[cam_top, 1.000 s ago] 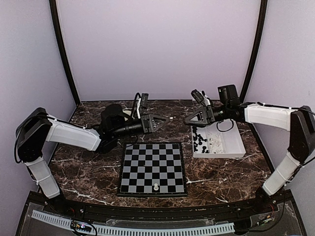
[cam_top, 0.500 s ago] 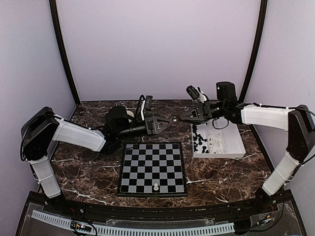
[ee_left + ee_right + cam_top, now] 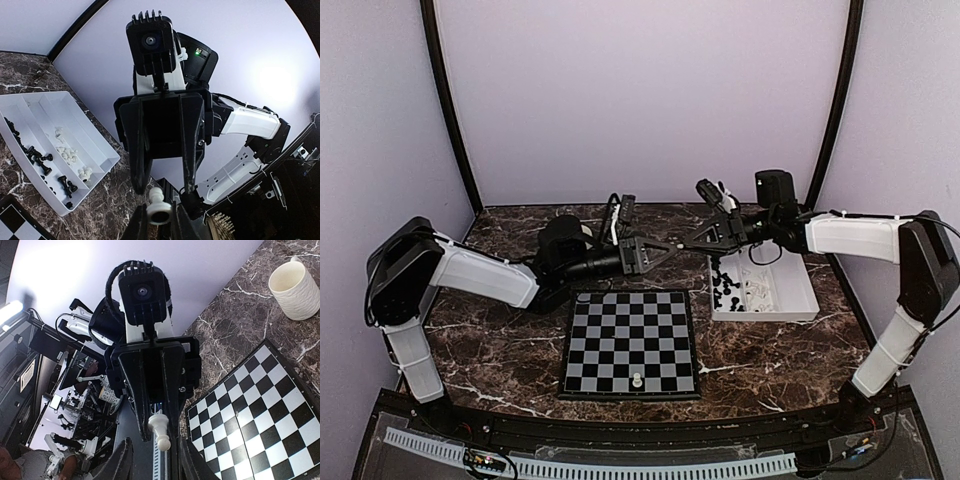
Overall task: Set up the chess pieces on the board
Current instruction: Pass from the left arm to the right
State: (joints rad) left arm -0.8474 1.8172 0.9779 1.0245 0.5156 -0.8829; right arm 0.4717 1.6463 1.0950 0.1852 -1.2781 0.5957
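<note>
The left claw (image 3: 663, 243) grips one white chess piece (image 3: 160, 431) in the air, just past the far edge of the board (image 3: 620, 330); the piece lies roughly level, its long axis in line with that claw, free end toward the right claw (image 3: 692, 240), whose jaws stand apart on either side of it; the wrist views show this, the top view hardly; a second white piece (image 3: 636, 380) stands upright on the board's near row; one mug (image 3: 295, 287) shows plainly only from the right wrist; one white tray (image 3: 100, 167) on the bench (image 3: 500, 340) holds black and white loose pieces (image 3: 65, 150), too many to count.
</note>
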